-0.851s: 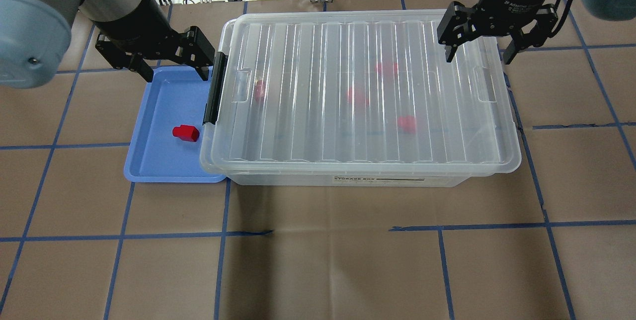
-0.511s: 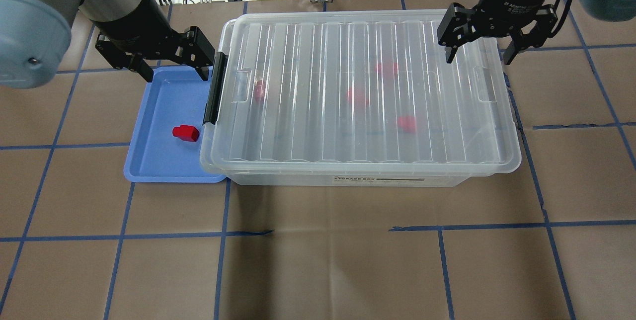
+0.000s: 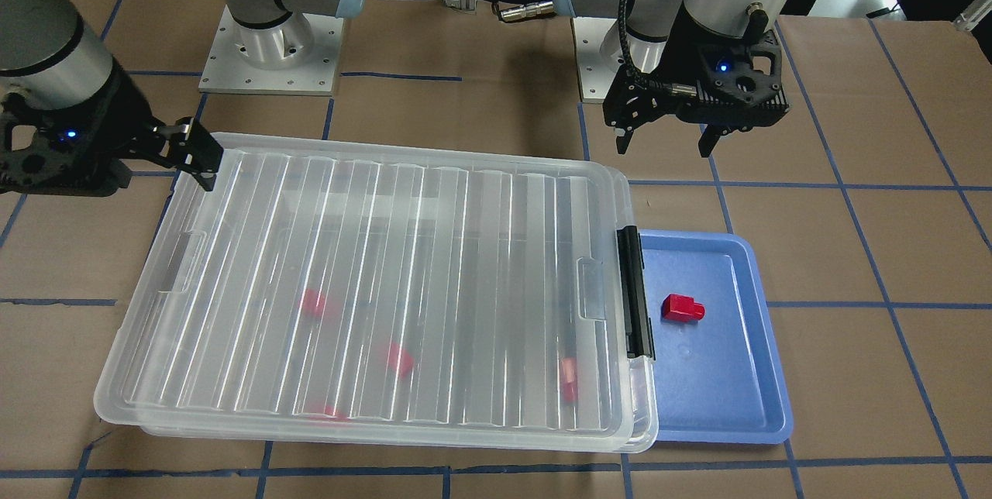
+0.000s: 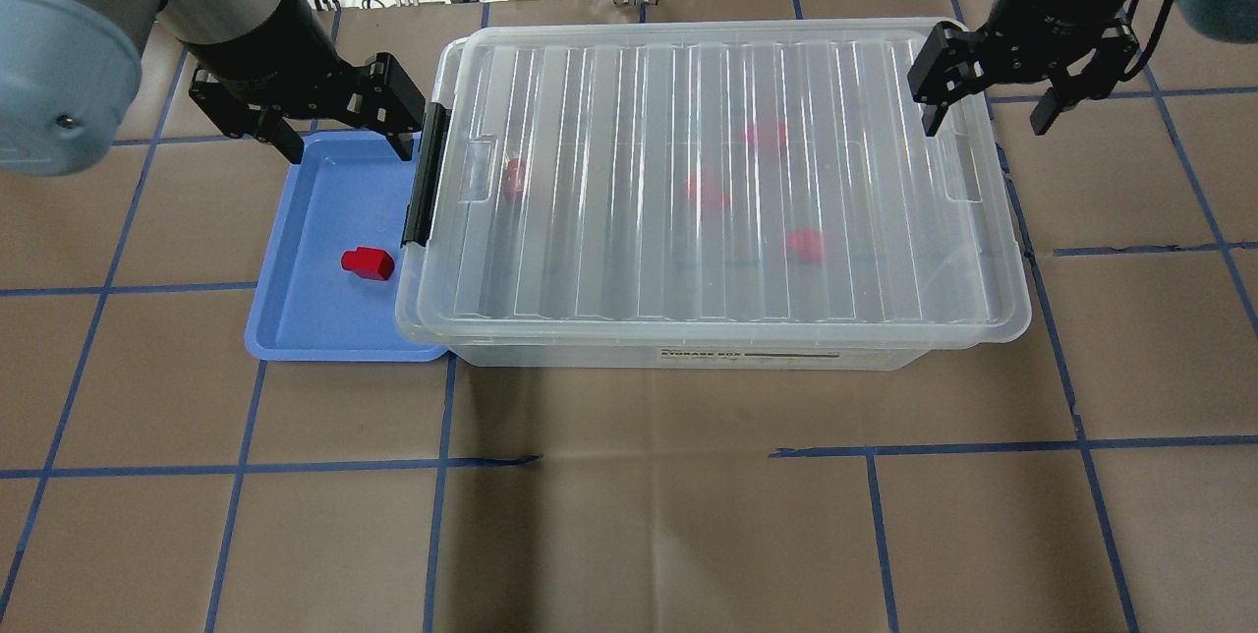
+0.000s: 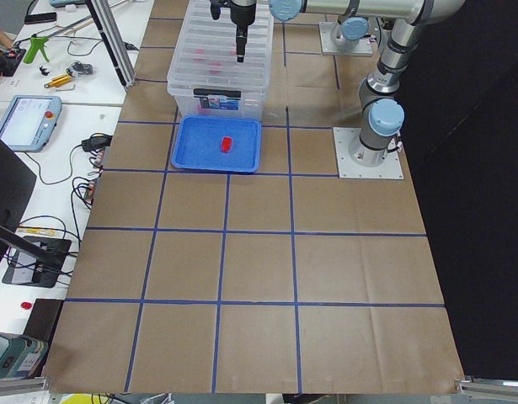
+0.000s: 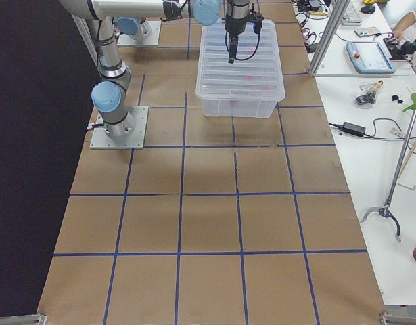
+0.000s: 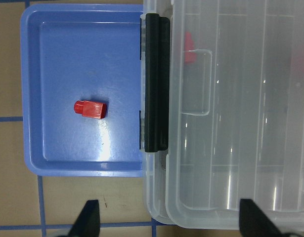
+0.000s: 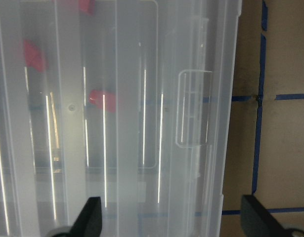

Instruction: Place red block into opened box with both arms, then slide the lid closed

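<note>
The box (image 4: 550, 354) sits toward the far edge of the table (image 4: 629, 515), lengthwise across it, with the lid (image 4: 609, 220) lying flat on top and covering almost all of it. At the short end on the robot's left, where the black latch bar (image 4: 426, 176) stands, a thin strip of the box's rim shows past the lid's edge, and at the opposite end the lid juts out a little over the wall. Through the ribbed plastic I can make out four blurred red shapes (image 4: 706, 191) lying on the box's floor, spread well apart. The red block (image 4: 368, 262) is not in there: it lies on its side in the blue tray (image 4: 295, 318), near the middle, just beside the latch end of the box. The tray itself is pushed right up against that end. The left gripper (image 4: 349, 146) hangs above the far edge of the tray, close to the latch bar, its fingers spread wide with nothing between them. The right gripper (image 4: 985, 122) hangs over the far corner of the box at the other short end, one finger above the lid and the other out past the rim over the table, likewise spread apart and empty. Neither appears to touch the lid or the box.
</note>
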Motion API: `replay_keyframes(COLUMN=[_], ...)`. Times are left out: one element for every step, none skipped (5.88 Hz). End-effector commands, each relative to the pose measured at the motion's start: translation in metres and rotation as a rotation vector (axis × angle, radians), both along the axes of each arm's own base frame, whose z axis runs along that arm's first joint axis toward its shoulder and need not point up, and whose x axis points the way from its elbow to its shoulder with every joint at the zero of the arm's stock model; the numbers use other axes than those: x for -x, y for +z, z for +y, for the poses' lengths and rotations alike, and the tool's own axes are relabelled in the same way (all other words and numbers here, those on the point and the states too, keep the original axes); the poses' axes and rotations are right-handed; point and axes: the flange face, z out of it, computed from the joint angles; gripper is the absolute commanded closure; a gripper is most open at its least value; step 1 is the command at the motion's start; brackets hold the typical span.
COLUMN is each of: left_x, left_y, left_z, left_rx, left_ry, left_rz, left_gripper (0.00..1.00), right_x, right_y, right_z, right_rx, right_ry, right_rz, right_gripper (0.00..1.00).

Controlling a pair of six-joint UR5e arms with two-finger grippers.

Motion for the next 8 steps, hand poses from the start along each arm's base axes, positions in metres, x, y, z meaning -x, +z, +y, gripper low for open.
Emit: replay_keyframes(left_x=[0.0,0.0,0.0,0.0,0.0,0.0,0.0,0.0], left_y=[0.0,0.0,-0.001,-0.001,0.0,0.0,-0.001,0.0], left_z=[0.0,0.001,0.0,0.0,0.001,0.001,0.001,0.001], left_rx=[-0.001,-0.001,-0.002,-0.002,-0.001,-0.001,-0.002,-0.001], left_ry=[0.0,0.0,0.0,0.0,0.0,0.0,-0.003,-0.003], left_rz=[-0.001,0.0,0.0,0.0,0.0,0.0,0.0,0.0], left_gripper=[0.02,0.02,0.02,0.02,0.02,0.02,0.02,0.02], right_x=[0.061,0.059,0.057,0.055,0.057,0.064,0.079,0.092], right_y=[-0.059,-0.084,-0.102,-0.106,-0.105,-0.1,-0.099,-0.099], right_z=[0.003,0.009,0.017,0.019,0.018,0.013,0.012,0.013], right_rx=[0.024,0.041,0.013,0.006,0.011,0.051,0.065,0.066], right_ry=[0.029,0.026,0.023,0.024,0.041,0.072,0.068,0.074], right_rz=[-0.006,-0.001,-0.012,-0.022,-0.011,0.008,0.013,0.013], right_gripper=[0.0,0.0,0.0,0.0,0.0,0.0,0.0,0.0])
